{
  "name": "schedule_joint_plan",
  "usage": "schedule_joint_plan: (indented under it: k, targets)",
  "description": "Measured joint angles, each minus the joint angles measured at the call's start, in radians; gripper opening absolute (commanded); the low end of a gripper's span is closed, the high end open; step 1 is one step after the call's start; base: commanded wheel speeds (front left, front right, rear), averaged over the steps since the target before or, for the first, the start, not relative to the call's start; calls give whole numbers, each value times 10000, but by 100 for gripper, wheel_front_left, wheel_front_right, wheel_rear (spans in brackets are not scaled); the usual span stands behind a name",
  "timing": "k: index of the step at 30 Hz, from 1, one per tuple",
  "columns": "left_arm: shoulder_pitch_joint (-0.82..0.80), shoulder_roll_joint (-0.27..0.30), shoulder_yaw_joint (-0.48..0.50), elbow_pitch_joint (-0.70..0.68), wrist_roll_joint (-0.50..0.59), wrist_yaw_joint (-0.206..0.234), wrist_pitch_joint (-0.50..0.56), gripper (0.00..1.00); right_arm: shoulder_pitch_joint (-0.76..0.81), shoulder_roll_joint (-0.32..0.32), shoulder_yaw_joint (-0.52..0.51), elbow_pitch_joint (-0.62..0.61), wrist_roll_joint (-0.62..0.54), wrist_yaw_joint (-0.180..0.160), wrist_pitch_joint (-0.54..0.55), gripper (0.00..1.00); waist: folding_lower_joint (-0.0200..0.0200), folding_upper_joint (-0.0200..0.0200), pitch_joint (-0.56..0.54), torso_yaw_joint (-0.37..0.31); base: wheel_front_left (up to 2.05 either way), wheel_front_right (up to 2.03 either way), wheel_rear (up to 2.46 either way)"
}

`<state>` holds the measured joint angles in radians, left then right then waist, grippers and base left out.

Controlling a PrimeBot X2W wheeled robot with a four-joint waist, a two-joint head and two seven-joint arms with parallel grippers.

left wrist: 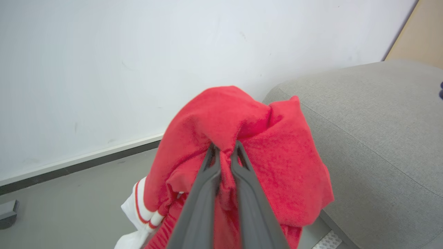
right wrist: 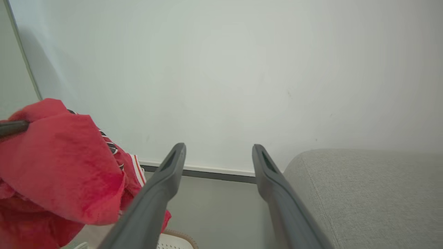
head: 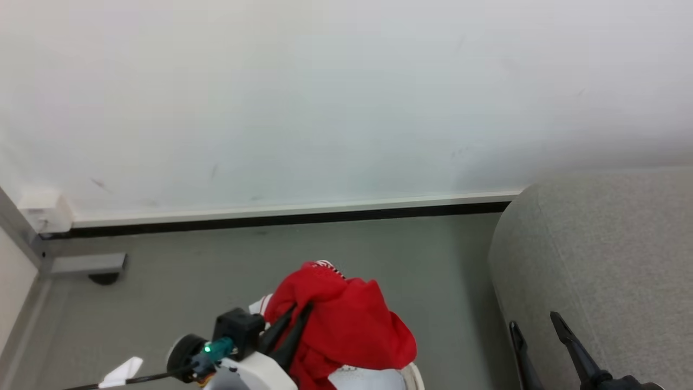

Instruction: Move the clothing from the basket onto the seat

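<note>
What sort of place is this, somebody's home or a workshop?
Likely a sparse indoor test room set up like a home corner: a large light grey fabric-upholstered seat, a cream-white perforated plastic laundry basket, a bright red fabric garment, a plain white wall and smooth grey floor.

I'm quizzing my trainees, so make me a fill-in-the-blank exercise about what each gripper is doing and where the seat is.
The garment in the shut left gripper is mostly ____.
The right gripper, holding nothing, is ____.
The grey seat stands on the robot's ____ side.
Missing words: red; open; right.
</note>
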<state>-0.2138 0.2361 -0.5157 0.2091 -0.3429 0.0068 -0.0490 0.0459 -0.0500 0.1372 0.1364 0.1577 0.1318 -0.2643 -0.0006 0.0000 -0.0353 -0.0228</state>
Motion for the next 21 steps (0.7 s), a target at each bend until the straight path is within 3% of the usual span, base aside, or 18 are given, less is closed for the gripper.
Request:
schedule_joint_plan:
  k: [5, 9, 17, 21]
  targets:
    - [195, 435, 232, -1197, -33, 242, 558, 0, 8, -4, 295, -56, -303, 0, 0, 100, 1, 0, -175, -307, 0, 0, 0]
    - [200, 581, 299, -1806, -109, 353, 840, 0, -128, -359, 1229, -142, -115, 0, 0, 100, 3, 0, -124, -393, 0, 0, 0]
    - [-6, 640, -13, -2180, -4, 236, 1106, 0, -2587, -2487, 4867, -242, 1580, 0, 744, 100, 6, 1, 99, -457, 0, 0, 0]
    - [-191, 533, -236, -2159, 29, 123, 1151, 0, -3973, -2949, 6374, -19, 2345, 0, 1185, 100, 6, 1, 155, -364, 0, 0, 0]
